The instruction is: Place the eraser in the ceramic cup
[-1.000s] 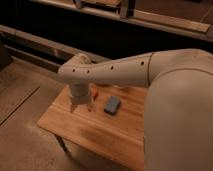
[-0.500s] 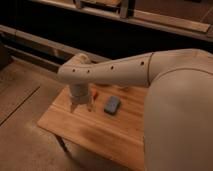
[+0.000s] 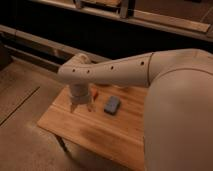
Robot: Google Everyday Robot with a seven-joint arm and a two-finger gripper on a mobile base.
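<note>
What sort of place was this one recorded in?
Probably a workshop or lab area: a wooden table on bare concrete floor, dark metal rails behind. The pincer hangs over the table beside a blue-grey block.

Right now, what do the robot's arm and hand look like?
The arm is a smooth, rounded off-white shell with a row of small dark dots along the forearm; no cables show. The hand, over the wooden table beside the blue-grey block, is the same pale colour.
</note>
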